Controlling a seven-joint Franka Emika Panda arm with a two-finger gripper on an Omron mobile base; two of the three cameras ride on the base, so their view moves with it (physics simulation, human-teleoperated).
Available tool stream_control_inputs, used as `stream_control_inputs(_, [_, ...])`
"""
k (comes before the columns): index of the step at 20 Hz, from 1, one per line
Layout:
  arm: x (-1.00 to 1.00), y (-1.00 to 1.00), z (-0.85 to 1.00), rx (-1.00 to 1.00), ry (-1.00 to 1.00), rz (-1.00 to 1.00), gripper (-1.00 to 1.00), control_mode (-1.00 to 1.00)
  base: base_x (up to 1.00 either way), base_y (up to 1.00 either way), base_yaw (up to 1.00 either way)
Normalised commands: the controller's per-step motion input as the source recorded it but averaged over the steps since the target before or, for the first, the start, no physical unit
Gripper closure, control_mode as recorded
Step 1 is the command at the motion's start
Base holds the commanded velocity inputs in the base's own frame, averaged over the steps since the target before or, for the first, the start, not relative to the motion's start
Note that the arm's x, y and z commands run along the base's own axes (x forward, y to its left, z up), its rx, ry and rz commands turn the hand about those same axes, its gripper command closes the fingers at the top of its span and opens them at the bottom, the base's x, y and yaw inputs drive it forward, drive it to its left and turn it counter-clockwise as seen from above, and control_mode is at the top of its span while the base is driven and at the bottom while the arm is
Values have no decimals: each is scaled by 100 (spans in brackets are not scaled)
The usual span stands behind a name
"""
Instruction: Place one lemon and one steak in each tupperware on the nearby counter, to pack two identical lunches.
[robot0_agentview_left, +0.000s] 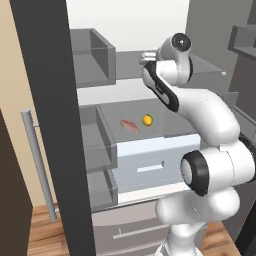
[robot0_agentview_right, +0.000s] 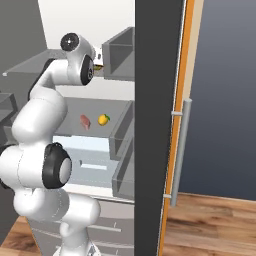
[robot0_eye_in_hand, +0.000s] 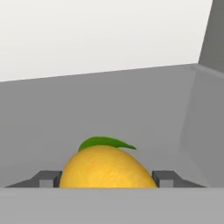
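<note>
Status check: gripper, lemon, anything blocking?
Gripper closed on a lemon on the upper fridge shelf. Second lemon and steak sit one shelf lower. Nothing blocking.

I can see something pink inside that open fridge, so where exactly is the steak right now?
The steak lies flat on the middle fridge shelf, just left of a lemon in both base views, below the robot's raised hand.
</note>
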Motion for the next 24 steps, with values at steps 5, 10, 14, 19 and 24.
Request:
stream_control_inputs(5, [-100, 4, 1, 0, -14, 1, 100, -100, 0, 0, 0])
stream_control_inputs(10, [-100, 7, 65, 0, 1, 5, 100, -100, 0, 0, 0])
stream_control_inputs(14, [-100, 12, 69, 0, 22, 2, 100, -100, 0, 0, 0])
stream_control_inputs(19, [-100, 26, 19, -1, 29, 2, 100, -100, 0, 0, 0])
stream_control_inputs(24, [-77, 7, -74, -7, 3, 2, 100, -100, 0, 0, 0])
